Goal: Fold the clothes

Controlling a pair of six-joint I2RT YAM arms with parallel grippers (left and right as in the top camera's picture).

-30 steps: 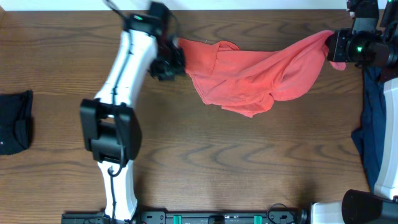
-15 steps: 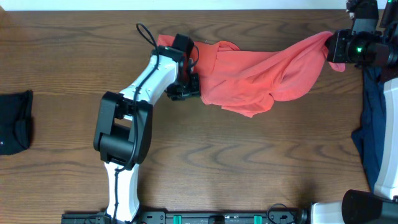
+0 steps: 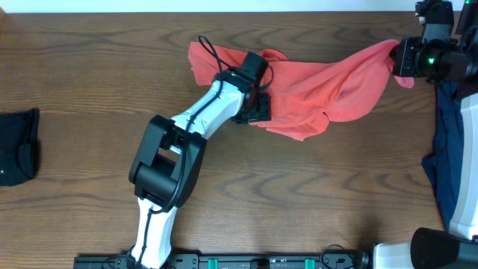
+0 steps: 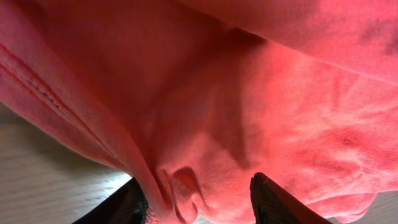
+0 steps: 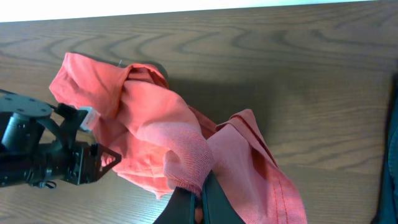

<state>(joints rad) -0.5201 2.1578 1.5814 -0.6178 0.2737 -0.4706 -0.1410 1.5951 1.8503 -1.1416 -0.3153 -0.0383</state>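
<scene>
A coral-red T-shirt (image 3: 328, 90) is lying crumpled across the far middle of a wooden table (image 3: 299, 194), with one end lifted toward the right edge. The right gripper (image 5: 198, 200) is pinching that raised end, its fingers closed tight on the fabric. The left gripper (image 4: 196, 202) is sitting on the shirt's left half, jaws standing partly open with red cloth bunching between them. A black cloth (image 3: 16, 146) is lying at the table's left edge and a navy cloth (image 3: 447, 161) at its right.

Table (image 3: 299, 194): dark brown wood grain, evenly lit.
Far edge: pale white strip (image 3: 224, 4) beyond.
Left side: black cloth (image 3: 16, 146).
Right side: blue cloth (image 3: 450, 164).
</scene>
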